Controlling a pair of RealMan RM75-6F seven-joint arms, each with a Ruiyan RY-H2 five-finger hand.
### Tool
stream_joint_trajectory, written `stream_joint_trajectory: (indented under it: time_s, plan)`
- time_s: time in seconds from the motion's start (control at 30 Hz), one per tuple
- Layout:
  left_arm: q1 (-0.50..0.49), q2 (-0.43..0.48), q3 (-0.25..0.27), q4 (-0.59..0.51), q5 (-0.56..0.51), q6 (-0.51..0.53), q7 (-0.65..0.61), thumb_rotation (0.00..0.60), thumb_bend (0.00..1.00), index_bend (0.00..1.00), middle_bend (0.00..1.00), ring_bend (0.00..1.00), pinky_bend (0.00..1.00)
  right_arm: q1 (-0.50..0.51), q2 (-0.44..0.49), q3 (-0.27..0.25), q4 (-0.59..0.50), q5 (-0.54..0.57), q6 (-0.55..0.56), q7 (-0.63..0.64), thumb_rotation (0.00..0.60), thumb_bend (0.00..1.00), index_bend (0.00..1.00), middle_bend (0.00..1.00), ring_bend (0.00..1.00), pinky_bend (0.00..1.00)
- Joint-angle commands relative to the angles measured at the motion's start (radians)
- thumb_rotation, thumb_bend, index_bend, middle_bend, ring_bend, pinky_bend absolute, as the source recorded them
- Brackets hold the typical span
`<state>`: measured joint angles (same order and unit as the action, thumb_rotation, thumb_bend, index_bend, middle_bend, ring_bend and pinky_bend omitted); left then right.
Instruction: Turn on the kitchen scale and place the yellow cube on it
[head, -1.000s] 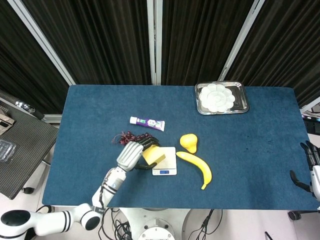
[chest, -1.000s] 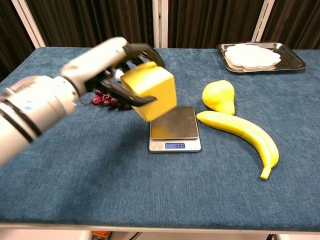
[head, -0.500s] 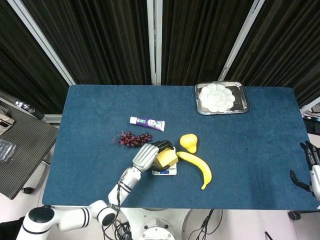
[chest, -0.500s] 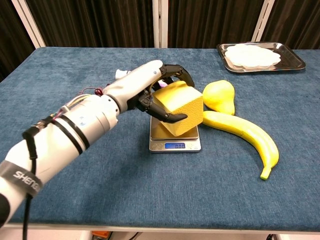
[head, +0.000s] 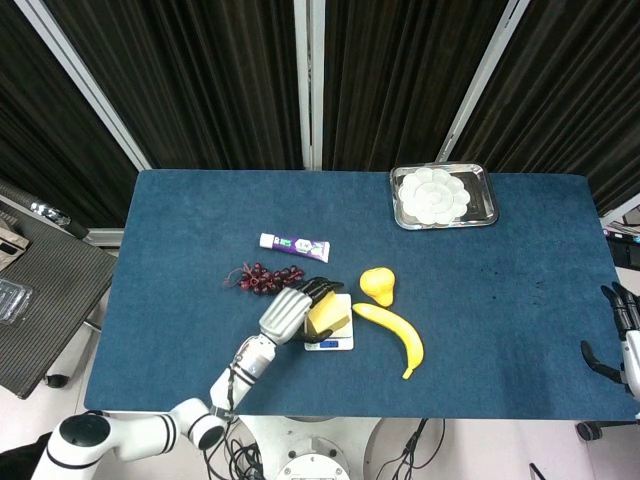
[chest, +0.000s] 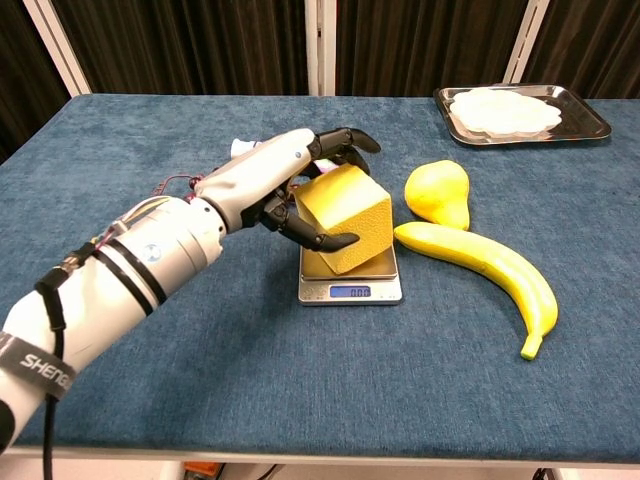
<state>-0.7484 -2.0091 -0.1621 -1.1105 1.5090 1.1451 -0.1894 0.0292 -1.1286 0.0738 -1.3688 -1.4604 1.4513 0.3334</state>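
The yellow cube (chest: 345, 215) (head: 322, 315) rests a little tilted on the platform of the kitchen scale (chest: 350, 290) (head: 330, 343), whose blue display is lit. My left hand (chest: 290, 180) (head: 285, 315) reaches in from the left and has opened to let go of the cube, with the thumb across its front face and the fingers stretched over its top rear edge. My right hand (head: 622, 335) hangs off the table's right edge, its fingers apart and nothing in it.
A pear (chest: 438, 193) and a banana (chest: 480, 265) lie just right of the scale. Dark grapes (head: 262, 277) and a toothpaste tube (head: 293, 245) lie behind my left hand. A metal tray (chest: 590, 120) holding a white plate stands at the back right.
My left hand carried the cube to the right and lowered it onto the scale. Its upper fingers have since straightened and drawn back a little to the left. The right hand stayed still.
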Motion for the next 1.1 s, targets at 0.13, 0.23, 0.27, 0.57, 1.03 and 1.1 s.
stream_joint_trajectory:
  time_s: [0.13, 0.23, 0.27, 0.57, 1.03, 1.1]
  plan:
    - [0.011, 0.046, 0.011, -0.048, 0.010, 0.012, 0.001, 0.600, 0.28, 0.05, 0.00, 0.00, 0.13, 0.001, 0.001, -0.003, -0.013, -0.004, 0.001, -0.015, 0.600, 0.29, 0.00, 0.00, 0.00, 0.00]
    - [0.018, 0.071, 0.007, -0.080, 0.015, 0.032, 0.007, 0.600, 0.26, 0.05, 0.00, 0.00, 0.10, 0.002, 0.004, -0.003, -0.025, -0.007, 0.002, -0.026, 0.600, 0.29, 0.00, 0.00, 0.00, 0.00]
    - [0.022, 0.088, 0.007, -0.103, 0.015, 0.035, 0.012, 0.600, 0.26, 0.05, 0.00, 0.00, 0.10, 0.001, 0.006, -0.004, -0.031, -0.009, 0.005, -0.029, 0.600, 0.29, 0.00, 0.00, 0.00, 0.00]
    - [0.184, 0.383, 0.067, -0.424, 0.020, 0.202, 0.227, 0.600, 0.23, 0.05, 0.06, 0.00, 0.08, -0.004, 0.012, -0.010, -0.051, -0.025, 0.023, -0.049, 0.600, 0.29, 0.00, 0.00, 0.00, 0.00]
    - [0.538, 0.755, 0.278, -0.424, -0.033, 0.430, 0.364, 0.600, 0.23, 0.08, 0.07, 0.00, 0.06, 0.003, -0.034, -0.047, -0.048, -0.130, 0.073, -0.196, 0.600, 0.26, 0.00, 0.00, 0.00, 0.00]
    - [0.559, 0.759, 0.284, -0.402, -0.020, 0.445, 0.350, 0.600, 0.23, 0.08, 0.07, 0.00, 0.06, 0.004, -0.041, -0.048, -0.049, -0.132, 0.074, -0.216, 0.600, 0.26, 0.00, 0.00, 0.00, 0.00]
